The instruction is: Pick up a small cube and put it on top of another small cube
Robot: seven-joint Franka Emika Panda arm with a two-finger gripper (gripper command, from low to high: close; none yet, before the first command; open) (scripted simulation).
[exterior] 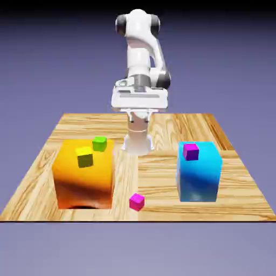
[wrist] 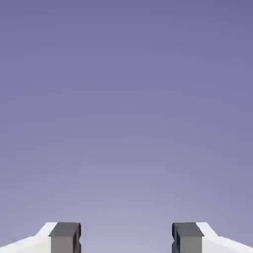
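On the ext. view's left, the yellow cube (exterior: 84, 157) and the green cube (exterior: 99, 143) are at the orange block (exterior: 83, 175); they are not part of this job. Near the middle, the gripper (exterior: 139, 119) is high, well apart from all cubes. In the hand view its jaws are spread, w/ nothing betw. them; only the backdrop (wrist: 126, 123) is seen there. Nearer the cam. than the robot, the pink cube (exterior: 137, 202) lies on the wooden table (exterior: 151, 188), betw. the two big blocks. On the right, the purple cube (exterior: 191, 152) is at the blue block (exterior: 199, 175), prob. on its top.

So the step in hand is prob. the approach, before the pick. Next the arm must reach fwd., point the fingers down, go low over the pink cube and line up w/ its turned sides, then close.
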